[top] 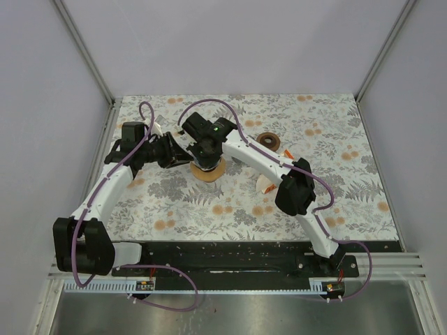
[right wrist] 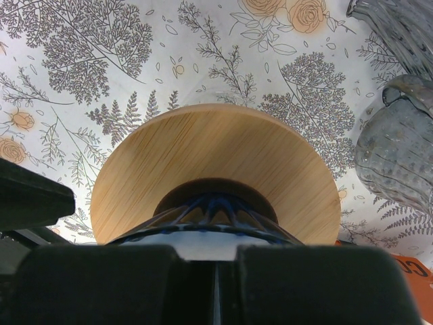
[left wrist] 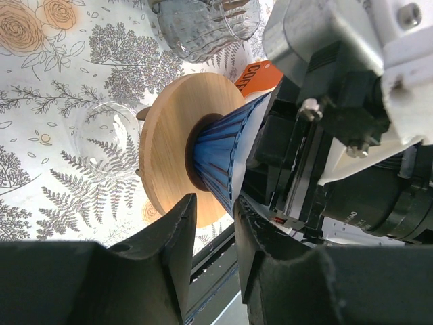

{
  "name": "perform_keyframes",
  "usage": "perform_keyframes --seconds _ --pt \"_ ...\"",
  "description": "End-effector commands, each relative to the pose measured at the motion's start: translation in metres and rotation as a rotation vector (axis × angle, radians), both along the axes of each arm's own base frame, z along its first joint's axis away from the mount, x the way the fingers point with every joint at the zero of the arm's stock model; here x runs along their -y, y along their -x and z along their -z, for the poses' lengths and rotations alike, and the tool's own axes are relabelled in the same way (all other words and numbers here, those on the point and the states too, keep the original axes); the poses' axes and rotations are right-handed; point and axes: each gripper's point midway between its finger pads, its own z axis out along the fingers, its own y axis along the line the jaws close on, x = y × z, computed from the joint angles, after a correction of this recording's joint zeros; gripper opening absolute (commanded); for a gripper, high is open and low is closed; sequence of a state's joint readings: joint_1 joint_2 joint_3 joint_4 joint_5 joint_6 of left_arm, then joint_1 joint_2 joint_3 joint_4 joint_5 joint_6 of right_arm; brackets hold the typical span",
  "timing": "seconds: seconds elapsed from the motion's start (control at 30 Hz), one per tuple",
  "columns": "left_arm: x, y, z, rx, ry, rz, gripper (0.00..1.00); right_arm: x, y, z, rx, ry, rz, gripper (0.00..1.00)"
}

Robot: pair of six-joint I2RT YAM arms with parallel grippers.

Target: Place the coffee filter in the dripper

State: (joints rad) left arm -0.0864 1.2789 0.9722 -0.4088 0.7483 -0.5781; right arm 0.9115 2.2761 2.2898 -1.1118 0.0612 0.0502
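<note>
The dripper is a blue ribbed cone [left wrist: 218, 152] on a round wooden base [left wrist: 166, 145], standing mid-table [top: 209, 172]. The white coffee filter [right wrist: 211, 242] lies in the cone's mouth, and its edge [left wrist: 262, 128] shows past the blue rim. My right gripper [right wrist: 210, 254] comes from above [top: 204, 155] and is shut on the filter's paper edge. My left gripper [left wrist: 214, 204] reaches in from the left [top: 180, 150]. Its jaws stand a narrow gap apart, with the dripper's rim at the mouth of the gap and nothing clearly pinched.
A ribbed glass server [left wrist: 203, 27] stands close beside the dripper [right wrist: 399, 149]. A clear glass shape [left wrist: 101, 139] shows under the wooden base. An orange-labelled pack [left wrist: 260, 71] lies near. A brown ring [top: 269, 140] and white-and-orange bits [top: 265, 183] lie to the right.
</note>
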Motion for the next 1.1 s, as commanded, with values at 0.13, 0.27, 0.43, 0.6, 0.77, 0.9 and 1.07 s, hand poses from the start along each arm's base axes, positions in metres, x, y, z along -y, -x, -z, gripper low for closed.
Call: perform_keyframes --seconds 0.13,0.27,0.43,0.6,0.77,0.9,1.07 --pt "-0.003 -0.007 -0.004 0.050 -0.024 -0.015 0.29 -0.007 -0.006 -0.044 0.102 -0.071 -0.003 0.00" --pt "-0.003 -0.007 -0.006 0.057 -0.026 -0.013 0.28 -0.007 -0.007 -0.054 0.124 -0.085 -0.002 0.00" --pt "-0.003 -0.007 -0.008 0.064 -0.032 -0.012 0.27 -0.007 -0.010 -0.067 0.149 -0.105 -0.004 0.00" --pt "-0.004 -0.007 -0.009 0.067 -0.036 -0.012 0.27 -0.006 -0.011 -0.076 0.167 -0.115 -0.008 0.00" --pt "-0.004 -0.008 -0.009 0.071 -0.043 -0.014 0.27 -0.001 -0.014 -0.087 0.186 -0.125 0.002 0.00" --pt "-0.005 -0.008 -0.009 0.074 -0.046 -0.014 0.27 0.003 -0.016 -0.094 0.198 -0.131 0.007 0.00" --pt "-0.005 -0.009 -0.012 0.086 -0.053 -0.013 0.27 0.002 -0.014 -0.114 0.216 -0.181 -0.002 0.00"
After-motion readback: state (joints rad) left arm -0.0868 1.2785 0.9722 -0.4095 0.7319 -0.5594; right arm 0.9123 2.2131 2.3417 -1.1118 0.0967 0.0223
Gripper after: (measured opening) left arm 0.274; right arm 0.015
